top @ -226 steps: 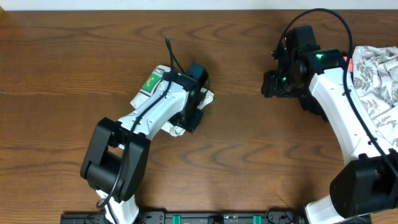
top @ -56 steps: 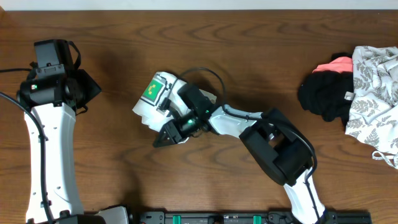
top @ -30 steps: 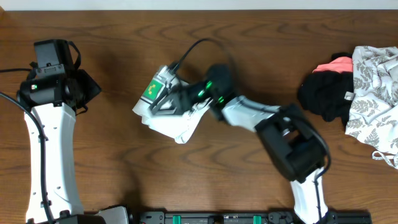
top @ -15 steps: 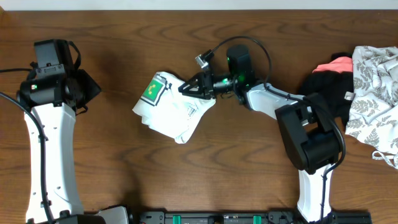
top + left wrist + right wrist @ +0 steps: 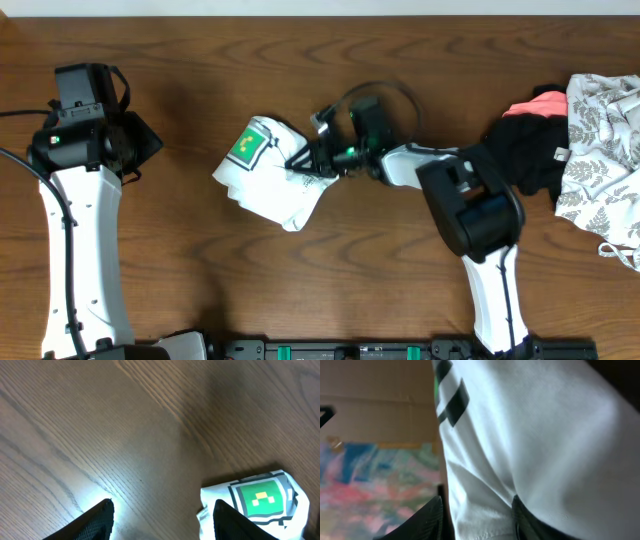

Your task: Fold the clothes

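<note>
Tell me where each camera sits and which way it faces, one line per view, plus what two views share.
Overhead: fixed above the table, looking straight down; left arm, right arm, the T-shirt and spare clothes show.
Left wrist: on the left arm, looking down at bare wood; the open left gripper frames the bottom edge.
Right wrist: pressed close to the T-shirt; white cloth lies inside the right gripper.
Shared: overhead and left wrist both show the shirt's green print.

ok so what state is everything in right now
white T-shirt, folded into a bundle, lying on the table, green print up
right end effector, fingers part open around a fold at the T-shirt's right edge
left end effector, open, empty, apart from the T-shirt
black garment, crumpled, unfolded, at the table's right side
patterned cloth, crumpled, unfolded, beside the black garment
</note>
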Controlling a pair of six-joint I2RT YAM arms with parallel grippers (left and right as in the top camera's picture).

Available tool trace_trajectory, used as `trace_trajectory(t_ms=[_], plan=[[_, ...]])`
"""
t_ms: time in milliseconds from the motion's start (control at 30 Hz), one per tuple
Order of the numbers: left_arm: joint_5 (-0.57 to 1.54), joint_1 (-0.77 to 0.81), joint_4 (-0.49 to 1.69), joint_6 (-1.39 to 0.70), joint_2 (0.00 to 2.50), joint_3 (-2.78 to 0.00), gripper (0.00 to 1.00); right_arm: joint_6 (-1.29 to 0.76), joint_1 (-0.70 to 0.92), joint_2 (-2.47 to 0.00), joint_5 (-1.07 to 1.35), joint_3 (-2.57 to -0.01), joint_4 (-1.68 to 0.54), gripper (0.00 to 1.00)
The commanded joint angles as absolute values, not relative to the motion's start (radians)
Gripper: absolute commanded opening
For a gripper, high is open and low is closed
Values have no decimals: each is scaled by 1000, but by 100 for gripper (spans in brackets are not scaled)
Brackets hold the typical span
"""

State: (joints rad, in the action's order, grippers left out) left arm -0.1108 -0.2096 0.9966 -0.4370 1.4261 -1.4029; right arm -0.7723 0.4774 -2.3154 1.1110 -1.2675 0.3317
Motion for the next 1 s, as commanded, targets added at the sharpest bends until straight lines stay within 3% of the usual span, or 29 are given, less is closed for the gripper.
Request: trace_trajectory(t_ms=[0, 200, 367, 567, 700, 833, 967], plan=[[-112, -213, 1001, -420, 1418, -1411, 64, -732, 497, -2370, 1092, -1262, 310, 45], [-111, -212, 997, -419, 1418, -1411, 64, -734, 480, -2298, 1149, -1262, 392, 45], [68, -198, 934, -303, 1418, -1411, 64, -716, 451, -2119, 1143, -1262, 393, 47], [122, -136, 894, -139, 1430, -1411, 67, -665, 418, -1946, 1144, -1262, 332, 49], [205, -128, 921, -139, 1490, -1403, 70, -507, 396, -1881, 1079, -1262, 72, 49], [271, -128, 961, -194, 1572, -1372, 70, -260, 380, -1866, 715, -1262, -375, 50], [279, -128, 973, -292, 1633, -1322, 71, -138, 356, -1866, 387, -1262, -658, 54]])
